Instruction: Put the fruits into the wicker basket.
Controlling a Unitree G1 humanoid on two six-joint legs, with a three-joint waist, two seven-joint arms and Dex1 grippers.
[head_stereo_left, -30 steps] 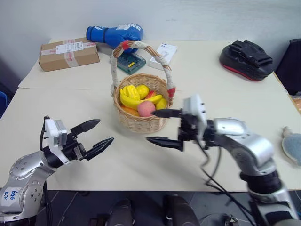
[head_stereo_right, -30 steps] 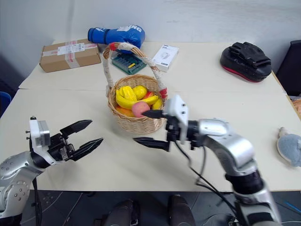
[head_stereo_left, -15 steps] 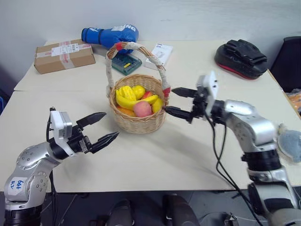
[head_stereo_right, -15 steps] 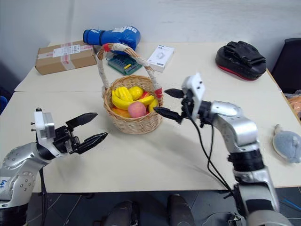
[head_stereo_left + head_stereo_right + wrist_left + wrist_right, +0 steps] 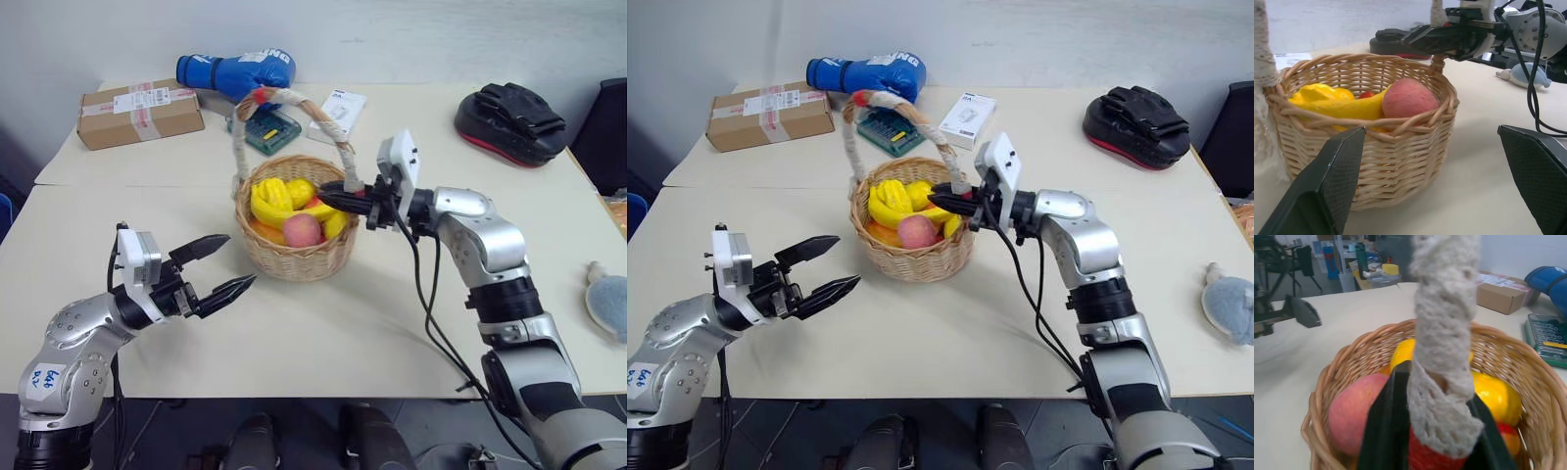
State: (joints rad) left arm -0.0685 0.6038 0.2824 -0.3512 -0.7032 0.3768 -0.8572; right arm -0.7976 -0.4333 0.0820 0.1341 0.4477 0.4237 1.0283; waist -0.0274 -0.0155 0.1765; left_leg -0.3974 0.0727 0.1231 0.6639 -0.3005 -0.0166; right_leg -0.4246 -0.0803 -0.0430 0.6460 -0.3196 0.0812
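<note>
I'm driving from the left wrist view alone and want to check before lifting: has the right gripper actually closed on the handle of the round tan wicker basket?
Observer: Yes. The right gripper is shut on the white-wrapped handle, just above its red end, with one black finger on each side.
Operator: Where is my left gripper relative to the basket?
Observer: The left gripper is open and apart from the round tan wicker basket, off its near left side above the table.
Operator: Anything behind the basket?
Observer: A blue boxing glove and a small green case.
</note>
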